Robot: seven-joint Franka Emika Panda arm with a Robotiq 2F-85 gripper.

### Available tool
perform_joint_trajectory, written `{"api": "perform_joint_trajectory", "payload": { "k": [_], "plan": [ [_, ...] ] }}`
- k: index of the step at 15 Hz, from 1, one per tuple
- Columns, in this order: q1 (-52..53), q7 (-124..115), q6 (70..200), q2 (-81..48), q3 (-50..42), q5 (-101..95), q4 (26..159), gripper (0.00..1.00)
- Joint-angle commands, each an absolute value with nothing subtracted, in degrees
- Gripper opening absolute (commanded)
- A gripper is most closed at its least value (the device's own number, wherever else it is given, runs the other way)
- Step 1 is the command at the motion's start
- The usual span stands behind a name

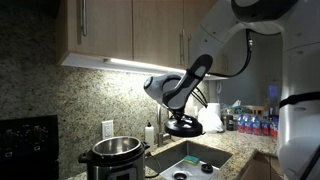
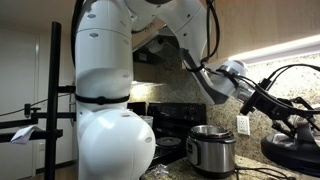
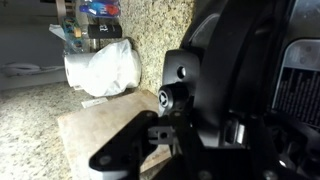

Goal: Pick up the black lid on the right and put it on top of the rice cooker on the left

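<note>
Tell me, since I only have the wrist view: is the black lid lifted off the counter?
Observer: Yes. In an exterior view the gripper holds the black lid in the air, over the sink.
Operator: Where is the rice cooker?
Observer: It stands beside the stove, and the rice cooker is well apart from the lid.
Operator: Is anything covering it?
Observer: No. In both exterior views its top is open.
</note>
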State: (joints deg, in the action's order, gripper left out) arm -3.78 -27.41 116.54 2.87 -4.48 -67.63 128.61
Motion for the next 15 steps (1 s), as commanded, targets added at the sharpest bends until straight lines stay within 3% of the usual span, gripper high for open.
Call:
{"api": "perform_joint_trajectory", "payload": {
  "k": [1,15],
  "plan": [
    [-2.3,-23.4,113.9,6.8,-2.5,-68.4,128.8,0.03],
    [2.2,-20.4,113.8,9.6,2.2,-66.6,129.2,0.03]
  ]
}}
